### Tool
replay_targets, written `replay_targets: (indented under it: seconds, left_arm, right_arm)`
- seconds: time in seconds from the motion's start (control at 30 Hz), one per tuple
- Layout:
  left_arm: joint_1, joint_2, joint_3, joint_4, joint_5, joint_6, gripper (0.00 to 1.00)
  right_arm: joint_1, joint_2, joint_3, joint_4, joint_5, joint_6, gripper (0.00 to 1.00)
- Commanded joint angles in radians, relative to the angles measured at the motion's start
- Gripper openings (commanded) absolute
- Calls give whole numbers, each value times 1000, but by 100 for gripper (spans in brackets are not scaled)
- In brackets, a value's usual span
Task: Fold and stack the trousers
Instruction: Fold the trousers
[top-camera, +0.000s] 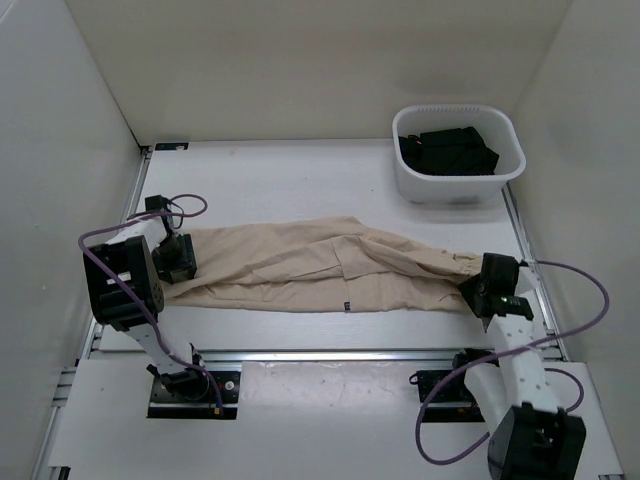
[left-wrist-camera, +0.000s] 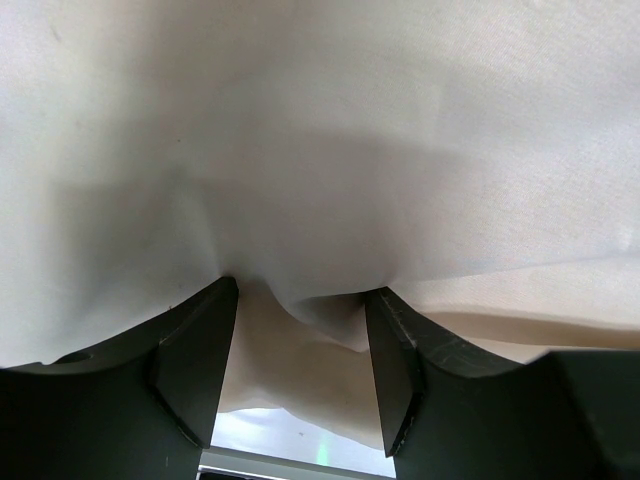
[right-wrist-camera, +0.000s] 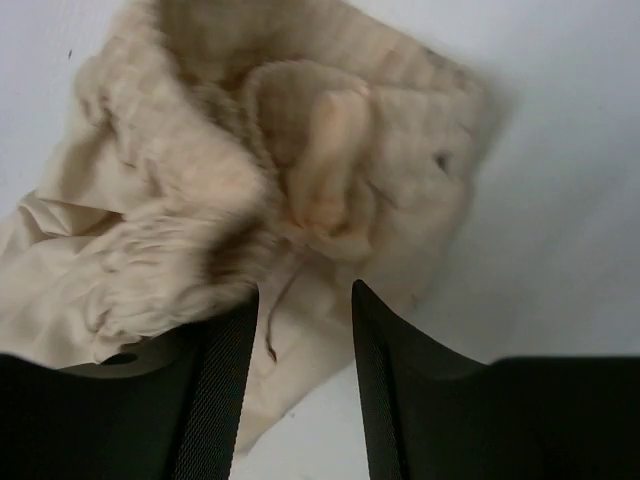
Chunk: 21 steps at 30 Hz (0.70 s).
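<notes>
With jaws spread, the left gripper (left-wrist-camera: 300, 292) and right gripper (right-wrist-camera: 303, 292) are straddling the soft, limp, light trousers (top-camera: 320, 268), probably best pinched at the leg ends (top-camera: 208, 262) and the gathered waistband (right-wrist-camera: 300, 150).

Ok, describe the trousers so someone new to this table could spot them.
Start at the white table: a long cloth lies stretched side to side across its middle, and that is the trousers, gathered waistband at the right end. They are light beige, unlike the black garments sitting in the white tub at the far right corner.
</notes>
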Motion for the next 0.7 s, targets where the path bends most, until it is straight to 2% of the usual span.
replay_targets:
  seconds: [0.0, 0.03, 0.07, 0.13, 0.23, 0.3, 0.5, 0.6, 0.67]
  left_arm:
    - [16, 164, -110, 99, -120, 5, 65]
    - [16, 164, -110, 99, -120, 5, 65]
    - [16, 164, -110, 99, -120, 5, 65]
    - [25, 164, -101, 99, -120, 5, 65]
    - [25, 174, -101, 99, -111, 5, 65]
    - [25, 185, -91, 99, -111, 5, 65]
    - [25, 194, -91, 99, -111, 5, 65]
    - [25, 194, -91, 99, -111, 5, 65]
    - [25, 194, -91, 99, -111, 5, 65]
  right_arm:
    - [-4, -176, 3, -208, 115, 224, 48]
    - [-4, -269, 3, -345, 135, 277, 52]
    - [-4, -317, 24, -384, 146, 313, 55]
    - [-4, -418, 78, -385, 132, 283, 85]
    - [-4, -393, 205, -473, 155, 305, 88]
    - [-4, -342, 253, -474, 131, 305, 90]
    - [-4, -63, 233, -225, 28, 407, 91]
    - [-4, 93, 288, -286, -27, 478, 91]
    - [-4, 138, 302, -308, -47, 487, 91]
